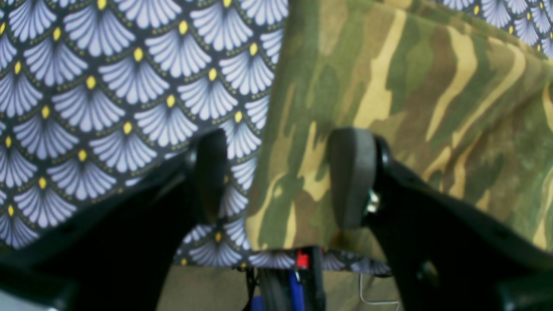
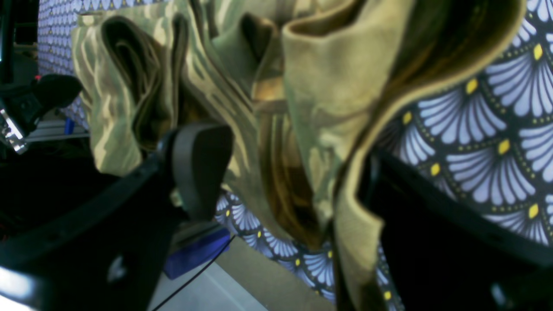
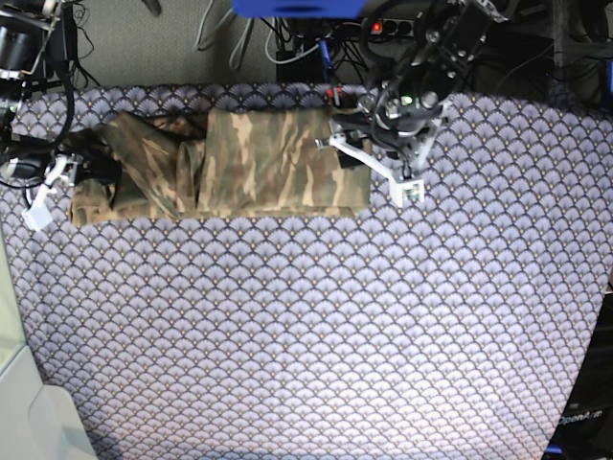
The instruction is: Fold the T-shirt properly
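The camouflage T-shirt (image 3: 230, 163) lies as a long folded strip along the far side of the table, smooth at its right end and bunched at its left. My left gripper (image 3: 343, 134) is at the right end. In the left wrist view it (image 1: 281, 177) is open across the shirt's (image 1: 389, 108) side edge, one pad (image 1: 352, 177) over the camouflage, the other over the purple cloth. My right gripper (image 3: 86, 171) is at the bunched left end. Its jaws (image 2: 285, 177) stand wide apart with loose folds of the shirt (image 2: 319, 86) between them, and cloth hides the right finger.
A purple scale-patterned cloth (image 3: 316, 326) covers the whole table. Just beyond the shirt runs the table's back edge (image 3: 268, 86), with cables and a power strip (image 3: 383, 27) behind it. A white surface (image 3: 29, 422) borders the near left corner.
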